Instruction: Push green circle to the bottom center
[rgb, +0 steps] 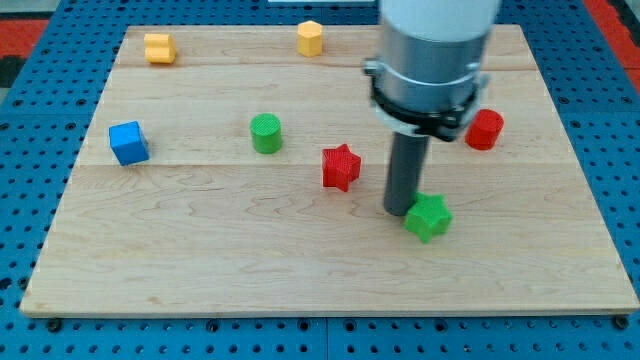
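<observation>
While upright, green circle (266, 133) shows no heading.

— What does the arm look like?
— A wide pale grey cylinder, ringed by a black collar (425, 105) with a small bolt.
— And below?
— A straight dark grey rod (406, 175), ending at my tip (399, 210).
</observation>
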